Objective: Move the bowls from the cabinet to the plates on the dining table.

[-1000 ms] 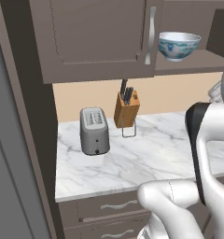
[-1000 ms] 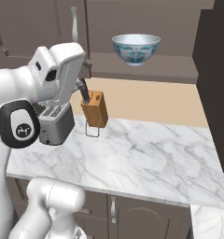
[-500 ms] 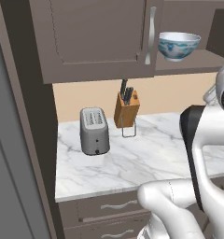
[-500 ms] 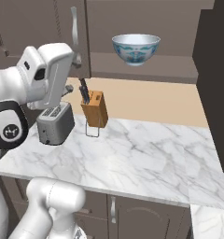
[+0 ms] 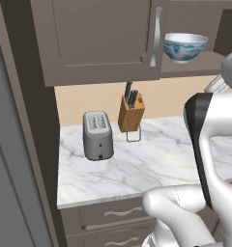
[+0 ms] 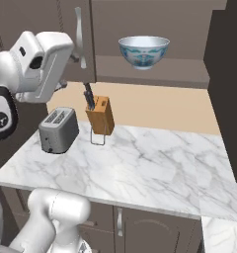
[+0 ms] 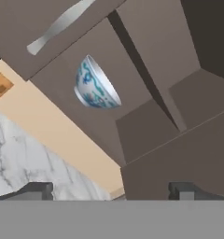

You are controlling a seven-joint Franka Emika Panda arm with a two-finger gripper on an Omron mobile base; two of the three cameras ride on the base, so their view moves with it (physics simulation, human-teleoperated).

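Observation:
A white bowl with a blue pattern point(image 5: 185, 47) point(image 6: 143, 51) stands upright on the open lower shelf of the dark grey-brown cabinet point(image 5: 98, 41) point(image 6: 155, 69), to the right of a shut door with a long silver handle. In the hand view that bowl point(image 7: 95, 84) appears tilted, ahead of and well away from my gripper point(image 7: 109, 190). The gripper is open, its two dark fingertips point(image 7: 37, 189) far apart with nothing between them. My white arm rises at the left of the right base view. The plates and the dining table are out of view.
Below the cabinet a small marble counter point(image 5: 152, 164) point(image 6: 155, 163) carries a silver toaster point(image 5: 97, 135) point(image 6: 58, 129) and a wooden knife block point(image 5: 131, 113) point(image 6: 100, 114). Drawers with wavy pulls point(image 5: 119, 212) sit under it. A tall dark panel point(image 5: 16, 144) borders the left.
My arm's upper part has swung up and to the left in the right base view, and the jaws have opened a little wider. The bowl, toaster and knife block have not moved.

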